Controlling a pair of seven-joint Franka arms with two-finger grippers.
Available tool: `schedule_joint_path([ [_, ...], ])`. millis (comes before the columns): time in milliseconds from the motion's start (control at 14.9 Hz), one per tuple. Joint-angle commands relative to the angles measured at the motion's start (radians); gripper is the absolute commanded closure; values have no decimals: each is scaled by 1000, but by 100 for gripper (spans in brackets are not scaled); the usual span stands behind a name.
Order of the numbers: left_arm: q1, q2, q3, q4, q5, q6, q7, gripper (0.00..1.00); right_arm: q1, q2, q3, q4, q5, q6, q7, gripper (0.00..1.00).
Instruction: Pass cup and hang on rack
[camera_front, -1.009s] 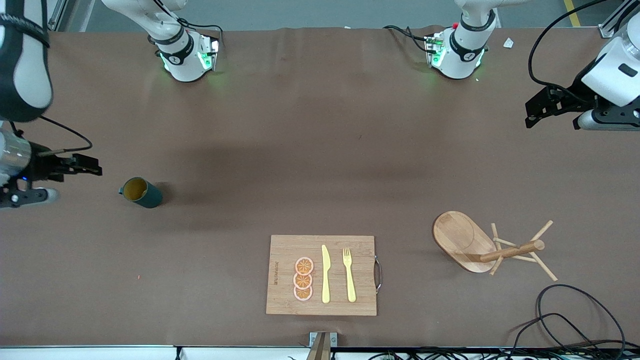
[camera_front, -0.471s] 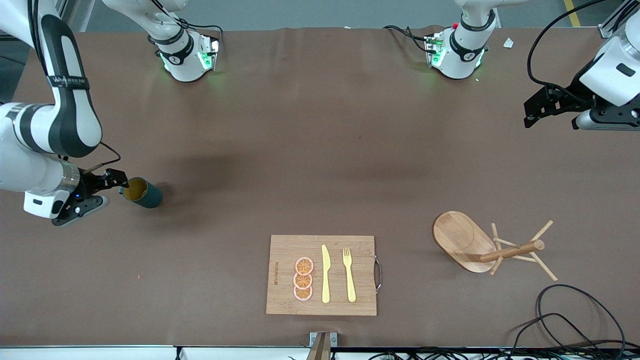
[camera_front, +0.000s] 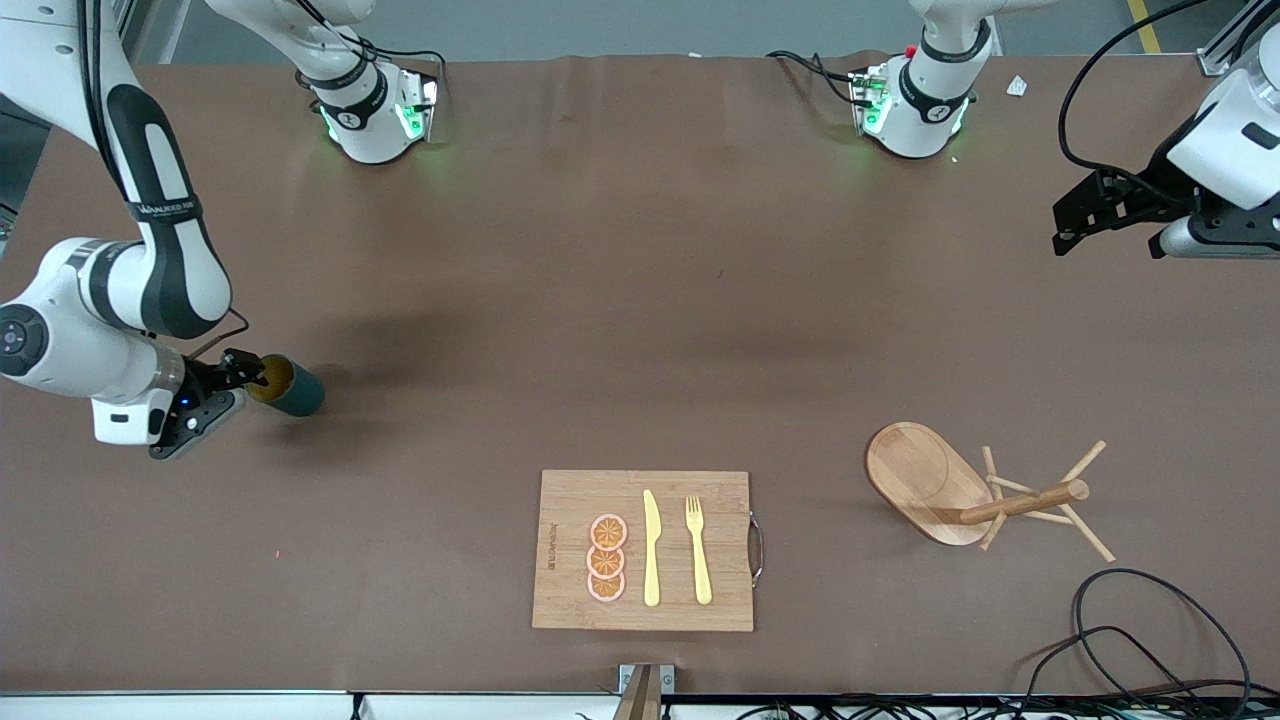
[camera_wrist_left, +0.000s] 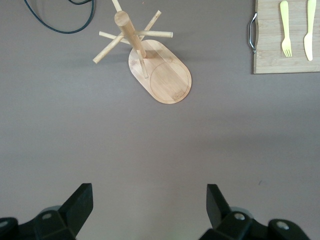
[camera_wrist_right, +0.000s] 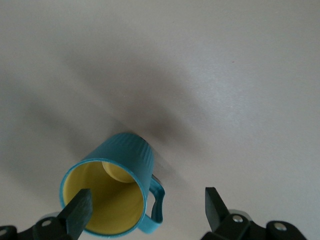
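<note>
The cup (camera_front: 292, 391), teal with a yellow inside, stands mouth up near the right arm's end of the table. My right gripper (camera_front: 236, 384) is open right over it. In the right wrist view one fingertip (camera_wrist_right: 80, 206) is over the cup's (camera_wrist_right: 125, 160) mouth and the other is outside its handle (camera_wrist_right: 158, 205), so my right gripper (camera_wrist_right: 147, 201) straddles the rim there. The wooden rack (camera_front: 925, 478) stands toward the left arm's end, with nothing on its pegs. My left gripper (camera_front: 1065, 228) waits open and empty over bare table (camera_wrist_left: 148, 196); the rack (camera_wrist_left: 167, 80) shows farther off.
A bamboo cutting board (camera_front: 570, 590) with orange slices (camera_front: 606, 558), a yellow knife (camera_front: 651, 548) and a fork (camera_front: 697, 550) lies at the table's near edge, midway. A black cable (camera_front: 1150, 620) loops near the rack. The board's handle end (camera_wrist_left: 270, 55) shows in the left wrist view.
My right arm has swung in from the table's end and brought its open gripper onto the cup. The cup and the left gripper have barely moved.
</note>
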Motion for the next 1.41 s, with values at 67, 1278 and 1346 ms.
schedule_joint_path([
  [67, -5, 29, -2, 27, -16, -15, 1, 0, -29, -6, 11, -84, 8, 97, -44, 0],
  [1278, -11, 127, -7, 82, -17, -6, -3, 0, 16, -18, 17, -53, 11, -46, 221, 100],
  [1346, -11, 135, -7, 82, -17, -1, -3, 0, 34, -34, 19, -53, 11, -65, 285, 100],
])
